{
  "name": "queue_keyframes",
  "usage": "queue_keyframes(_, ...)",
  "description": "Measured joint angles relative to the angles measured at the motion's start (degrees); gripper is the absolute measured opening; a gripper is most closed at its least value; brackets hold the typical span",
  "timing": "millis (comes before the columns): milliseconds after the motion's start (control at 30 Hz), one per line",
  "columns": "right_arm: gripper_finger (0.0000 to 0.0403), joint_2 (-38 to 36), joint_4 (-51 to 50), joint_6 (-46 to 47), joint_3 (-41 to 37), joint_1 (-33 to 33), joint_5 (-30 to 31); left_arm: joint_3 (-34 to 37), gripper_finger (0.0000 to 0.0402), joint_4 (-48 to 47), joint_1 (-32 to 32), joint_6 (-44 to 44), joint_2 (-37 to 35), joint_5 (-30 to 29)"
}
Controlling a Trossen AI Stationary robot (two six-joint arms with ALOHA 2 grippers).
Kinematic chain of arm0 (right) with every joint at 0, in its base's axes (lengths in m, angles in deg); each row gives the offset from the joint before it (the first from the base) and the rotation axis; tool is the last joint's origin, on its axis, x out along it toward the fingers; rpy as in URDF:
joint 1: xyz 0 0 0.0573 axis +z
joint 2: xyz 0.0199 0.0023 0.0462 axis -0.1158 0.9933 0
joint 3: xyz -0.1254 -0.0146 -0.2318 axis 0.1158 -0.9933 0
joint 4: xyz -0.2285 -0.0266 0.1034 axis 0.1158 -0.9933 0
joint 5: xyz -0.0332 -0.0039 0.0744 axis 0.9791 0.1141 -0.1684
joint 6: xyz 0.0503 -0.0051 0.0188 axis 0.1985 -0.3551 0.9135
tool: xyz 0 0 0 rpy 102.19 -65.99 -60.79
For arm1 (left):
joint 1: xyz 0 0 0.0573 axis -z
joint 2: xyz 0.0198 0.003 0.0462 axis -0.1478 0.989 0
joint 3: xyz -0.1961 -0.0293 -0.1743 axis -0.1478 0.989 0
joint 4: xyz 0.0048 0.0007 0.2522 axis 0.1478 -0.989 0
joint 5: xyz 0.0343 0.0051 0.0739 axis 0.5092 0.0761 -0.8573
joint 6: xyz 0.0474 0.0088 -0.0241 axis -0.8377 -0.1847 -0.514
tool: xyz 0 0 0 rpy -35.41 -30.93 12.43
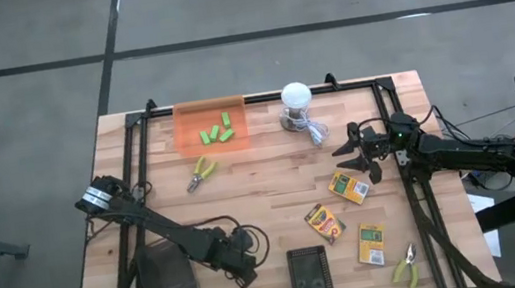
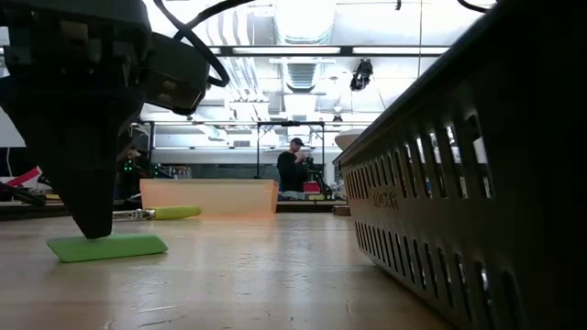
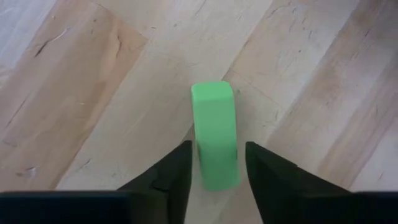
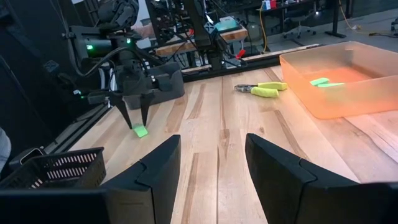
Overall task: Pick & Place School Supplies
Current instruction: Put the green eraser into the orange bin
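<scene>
Straddling one green block (image 3: pixel 213 106), your left gripper (image 3: pixel 217 146) stands at about seven o'clock on the table, counting the far edge in the high view as twelve. Its fingers are parted, one on each side of the block and not clamped on it. The block lies flat on the wood.

Watch these risks:
- The block sits about midway between the fingers. If you close off-centre, one finger likely meets it first and may skid or twist it out of line.
- The block is low and flat. If you come down too hard, the tips may scrape the wood; if you stay too high, they may pinch only its top edge and lose it on the lift.
- The orange bin (image 1: pixel 187 144) waits at eleven o'clock, and one pair of pliers (image 1: pixel 201 172) lies short of it at ten. A low carry could knock them.

Your right gripper (image 4: pixel 212 138) waits at two o'clock, fingers spread and empty.

Your count:
- Green blocks: five, with four in the orange bin and one under the left gripper.
- Pliers: two, the second (image 1: pixel 406 269) at five o'clock.
- Crayon boxes (image 1: pixel 349 187): three, at about four o'clock.
- Bins: two, one orange and one dark grey.
- Black basket (image 1: pixel 308 276): one, at six o'clock.
- White bulb (image 1: pixel 295 96): one, at twelve.
</scene>
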Motion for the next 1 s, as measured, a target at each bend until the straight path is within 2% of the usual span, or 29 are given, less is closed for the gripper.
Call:
queue_keyframes(200,0.0178,0.0,0.0,0.0,0.0,0.0,0.0,1.9,0.0198,1.1,0.1,1.7,-0.1,0.9)
queue_keyframes(400,0.0178,0.0,0.0,0.0,0.0,0.0,0.0,2.9,0.0208,1.9,0.3,2.6,-0.2,1.4)
queue_keyframes(633,0.0178,0.0,0.0,0.0,0.0,0.0,0.0,3.2,0.0193,1.8,0.3,1.0,-0.2,1.6)
queue_keyframes(1000,0.0178,0.0,0.0,0.0,0.0,0.0,0.0,3.2,0.0136,-1.3,0.2,0.4,-0.2,1.8)
